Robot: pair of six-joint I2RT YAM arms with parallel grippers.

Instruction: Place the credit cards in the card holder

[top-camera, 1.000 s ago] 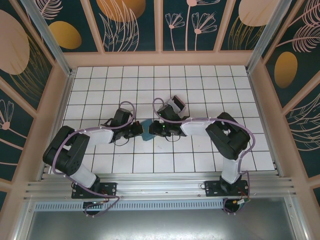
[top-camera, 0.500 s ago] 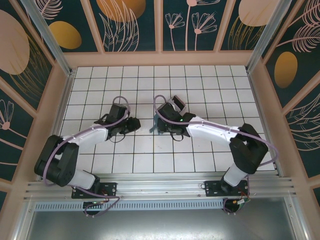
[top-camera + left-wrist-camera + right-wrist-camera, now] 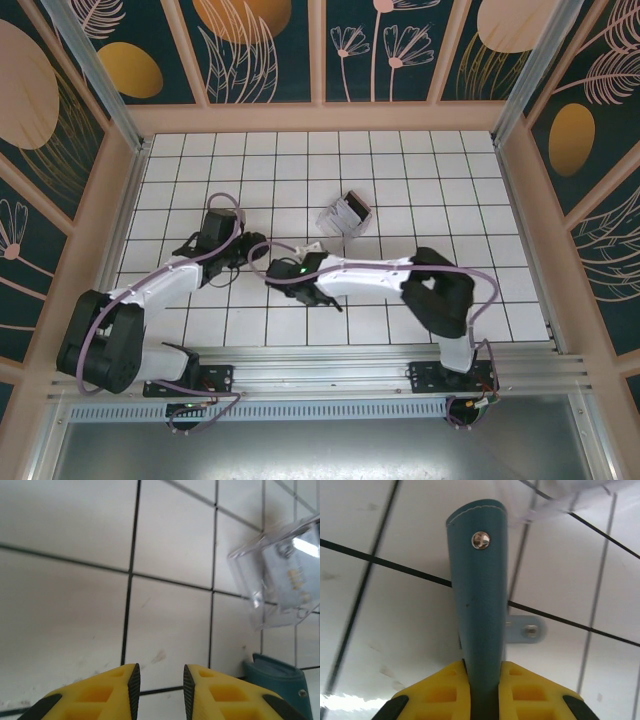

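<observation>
Teal card holder point(image 3: 479, 605), pinched in the right gripper point(image 3: 482, 679), was near frame centre, away from the clear box point(image 3: 343, 214); left gripper point(image 3: 161, 680) spread, empty; loading not begun.

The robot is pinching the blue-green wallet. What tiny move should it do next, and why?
Probably bring the open left gripper to the card holder and pinch its free side. The right gripper is shut on the folded holder, and the cards look to be in the clear box, so it likely needs opening first.
</observation>
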